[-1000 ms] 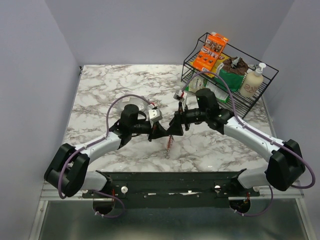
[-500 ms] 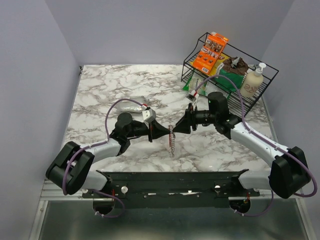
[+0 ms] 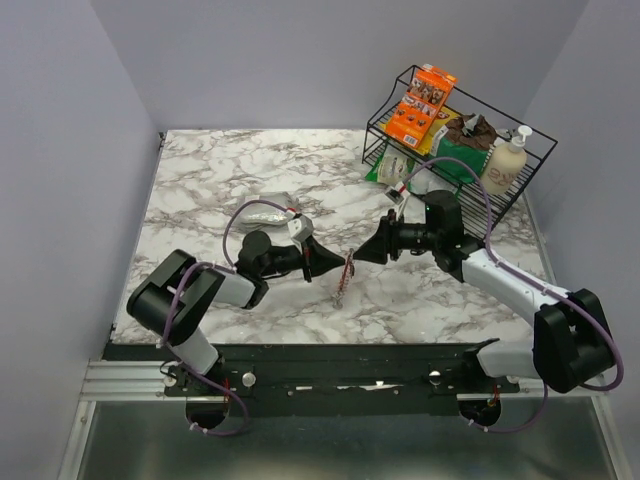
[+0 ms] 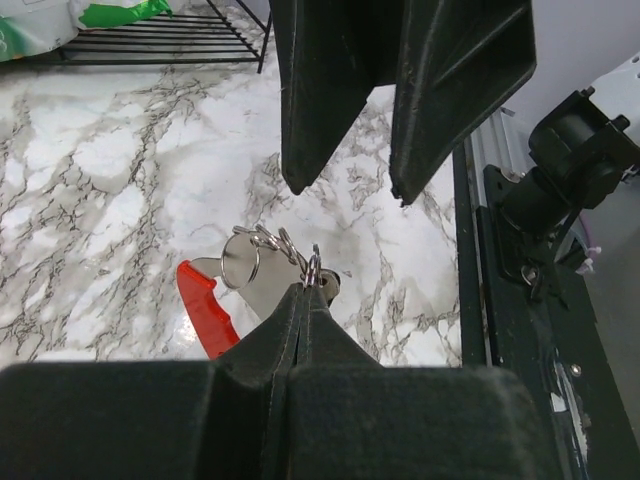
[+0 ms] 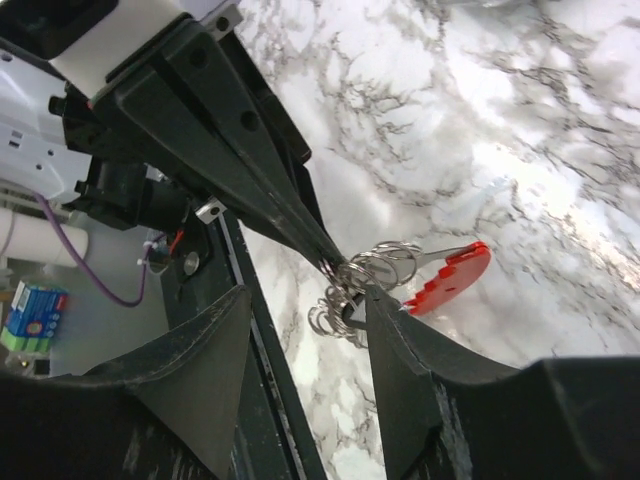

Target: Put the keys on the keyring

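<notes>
Found left gripper [image 4: 304, 290] pinched shut on the keyring [image 4: 246, 266] by its silver rings. Found right gripper [image 5: 307, 295] with jaws apart, flanking those rings; contact unclear. Logged bundle aloft over marble table [image 3: 250, 170], between both arms.

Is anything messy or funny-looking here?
Nothing looks spilled or broken. The one odd sight: the keyring dangles above the table, pinched in the left pincer, with the right pincer open close by.
</notes>
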### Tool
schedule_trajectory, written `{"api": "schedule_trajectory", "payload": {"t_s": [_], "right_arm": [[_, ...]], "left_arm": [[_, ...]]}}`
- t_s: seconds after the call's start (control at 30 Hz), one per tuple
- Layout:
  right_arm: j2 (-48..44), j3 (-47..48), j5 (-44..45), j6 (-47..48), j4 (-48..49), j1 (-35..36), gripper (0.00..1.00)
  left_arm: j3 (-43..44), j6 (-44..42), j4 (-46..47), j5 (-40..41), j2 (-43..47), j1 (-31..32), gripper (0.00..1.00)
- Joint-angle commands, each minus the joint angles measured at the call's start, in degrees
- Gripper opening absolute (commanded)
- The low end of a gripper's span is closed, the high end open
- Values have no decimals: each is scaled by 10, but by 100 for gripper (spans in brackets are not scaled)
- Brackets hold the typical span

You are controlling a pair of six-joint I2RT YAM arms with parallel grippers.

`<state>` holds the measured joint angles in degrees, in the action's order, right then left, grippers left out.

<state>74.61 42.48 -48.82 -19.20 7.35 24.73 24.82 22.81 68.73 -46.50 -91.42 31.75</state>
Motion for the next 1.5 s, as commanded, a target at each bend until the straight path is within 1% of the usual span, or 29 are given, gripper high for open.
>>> {"api": "schedule_trajectory", "payload": {"t_s": [0.0,0.1,0.33,0.53,0.73,1.07,1.27,1.33,1.47], "right_arm": [[26,-16,-13,-32,70,-18,57],[37,-18,-21,-34,78,-21,57],[40,-30,-8,-30,79,-25,57],[50,-41,-8,-34,77,-28,56],[66,-51,-1,-30,76,-28,54],[105,-59,6,-41,81,-28,50],[128,-74,-3,-58,122,-28,47],[130,-86,-14,-65,156,-28,44],[137,-104,-41,-81,216,-28,43]], "left_arm": [[1,64,146,14,-64,2,0],[13,84,192,13,-104,2,0],[29,93,217,16,-143,2,0],[24,98,235,16,-154,1,0],[19,118,279,14,-168,1,0],[21,112,278,-3,-151,0,0],[22,113,278,-14,-145,0,0],[21,113,278,-17,-143,0,0],[19,112,279,-25,-138,0,0]]}}
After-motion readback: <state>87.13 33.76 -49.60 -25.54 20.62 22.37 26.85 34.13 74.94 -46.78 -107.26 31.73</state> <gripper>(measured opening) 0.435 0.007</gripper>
